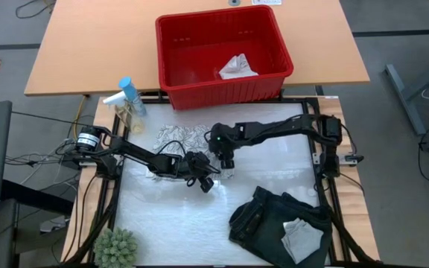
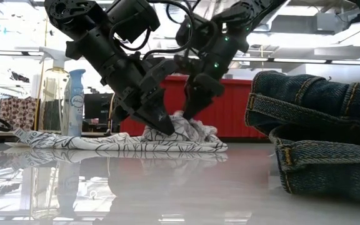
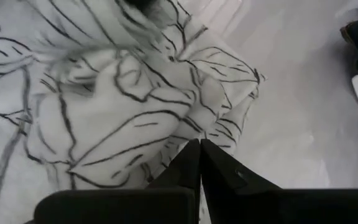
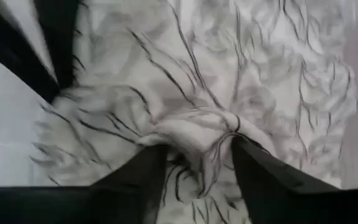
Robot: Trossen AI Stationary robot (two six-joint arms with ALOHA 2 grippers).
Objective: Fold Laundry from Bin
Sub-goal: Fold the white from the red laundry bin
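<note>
The white-grey leaf-patterned cloth (image 1: 181, 138) lies spread on the white table and is bunched up at its near right end (image 2: 189, 130). My left gripper (image 1: 205, 181) is shut at that bunched end. My right gripper (image 1: 228, 162) stands open just above it, with a raised fold (image 4: 194, 134) between its fingers. A dark folded garment (image 1: 270, 219) lies at the near right, and a small whitish cloth (image 1: 302, 237) rests on top of it. The red bin (image 1: 222, 48) stands beyond the far edge with a pale cloth (image 1: 237, 67) on its floor. My left gripper meets a crumpled fold (image 3: 185, 134) at the cloth's near right end. Its fingertips (image 3: 194, 152) are closed together and slant down from the table's left. They hide the pinch itself. The fold is raised a little and the remainder lies flat on the table. My right gripper slants down over the same bunch, one finger (image 4: 145, 171) on each side of the raised fold. I cannot tell whether the fingers touch it.
A blue-capped spray can (image 1: 131, 95) and a clear spray bottle (image 1: 119, 104) stand at the far left corner. A green plant (image 1: 116, 249) sits at the near left corner. The table's near middle (image 1: 177, 223) is bare white.
</note>
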